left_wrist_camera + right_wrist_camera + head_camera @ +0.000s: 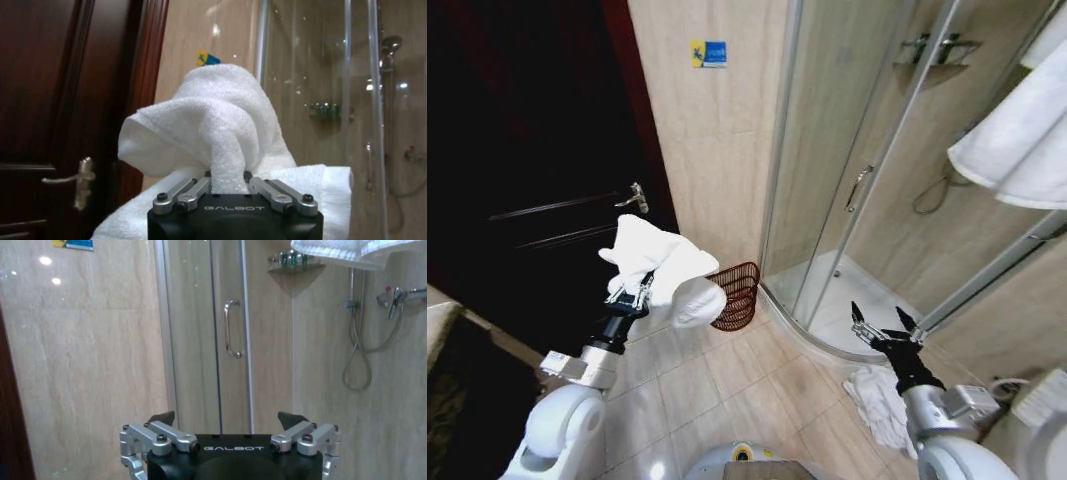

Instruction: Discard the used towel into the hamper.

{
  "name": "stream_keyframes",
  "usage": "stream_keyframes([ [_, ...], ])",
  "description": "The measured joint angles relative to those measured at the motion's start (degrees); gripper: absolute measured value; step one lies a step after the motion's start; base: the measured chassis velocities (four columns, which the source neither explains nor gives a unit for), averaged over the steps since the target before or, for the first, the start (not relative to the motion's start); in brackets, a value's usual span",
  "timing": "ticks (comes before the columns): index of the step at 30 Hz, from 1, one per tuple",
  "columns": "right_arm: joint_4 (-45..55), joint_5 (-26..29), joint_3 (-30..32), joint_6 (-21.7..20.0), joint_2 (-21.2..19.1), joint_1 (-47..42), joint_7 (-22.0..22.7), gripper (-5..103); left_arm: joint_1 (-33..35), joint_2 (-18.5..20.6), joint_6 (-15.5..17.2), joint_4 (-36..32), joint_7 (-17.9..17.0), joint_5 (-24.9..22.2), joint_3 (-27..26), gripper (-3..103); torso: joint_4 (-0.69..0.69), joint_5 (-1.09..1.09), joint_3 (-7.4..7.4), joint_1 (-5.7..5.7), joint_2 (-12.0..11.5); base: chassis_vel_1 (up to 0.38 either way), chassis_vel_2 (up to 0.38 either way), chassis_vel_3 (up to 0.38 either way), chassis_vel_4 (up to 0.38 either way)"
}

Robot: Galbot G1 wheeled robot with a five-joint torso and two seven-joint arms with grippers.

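Observation:
My left gripper (634, 296) is shut on a bunched white towel (659, 267), held up in the air left of the hamper (736, 295). The hamper is a small reddish-brown openwork basket on the tiled floor by the wall corner, partly hidden behind the towel. In the left wrist view the towel (213, 125) rises in a fold from between the shut fingers (190, 192). On the right my right gripper (884, 322) stands open and holds nothing, near the shower's curved base. In the right wrist view its fingers (163, 432) are spread wide, facing the shower door.
A dark wooden door (527, 160) with a lever handle (634, 195) stands at the left. The glass shower cabin (867, 180) fills the right. Another white towel lies crumpled on the floor (877, 400), and one hangs at the upper right (1017, 140).

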Motion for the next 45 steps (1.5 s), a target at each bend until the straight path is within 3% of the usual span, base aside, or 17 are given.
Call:
stream_keyframes([
  [10, -0.6, 0.0, 0.0, 0.7, 0.0, 0.5, 0.8, 100, -0.5, -0.4, -0.2, 1.1, 0.8, 2.5, 2.0, 14, -0.02, 0.0, 0.0, 0.0, 0.0, 0.0, 0.0, 0.0, 0.0],
  [45, -1.0, -1.0, -0.7, 1.7, -0.3, 0.7, -0.1, 100, 0.1, -0.7, -0.6, 2.1, 1.4, 4.0, 2.1, 14, -0.02, 0.0, 0.0, 0.0, 0.0, -0.016, 0.02, 0.021, -0.016],
])
